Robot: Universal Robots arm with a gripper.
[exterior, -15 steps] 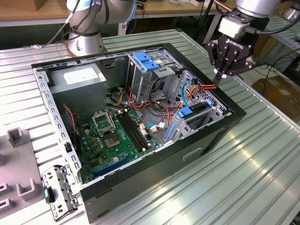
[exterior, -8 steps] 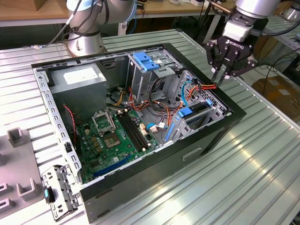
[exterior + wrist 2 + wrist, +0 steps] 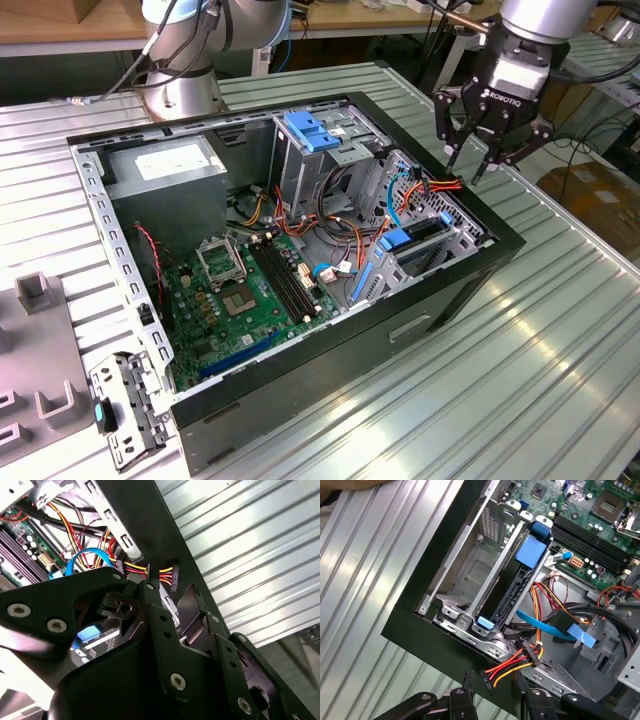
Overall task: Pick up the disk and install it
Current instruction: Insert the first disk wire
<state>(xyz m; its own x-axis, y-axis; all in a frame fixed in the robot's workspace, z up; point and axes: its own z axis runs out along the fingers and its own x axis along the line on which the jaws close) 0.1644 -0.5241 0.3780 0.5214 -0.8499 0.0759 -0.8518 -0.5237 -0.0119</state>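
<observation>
Ribbed aluminium table, black computer case laid open for access: partly open, empty black gripper hovers at the exterior view's right, near the silver-black, blue-railed disk apparently slotted in its bay.

This is a robotics lab or workshop. A ribbed aluminium-profile table carries the base of a robot arm, whose gripper hangs over an opened desktop computer case lying on its side. Grey moulded fixtures sit at the exterior view's left. A wooden workbench, loose cables and cardboard boxes stand behind.
</observation>
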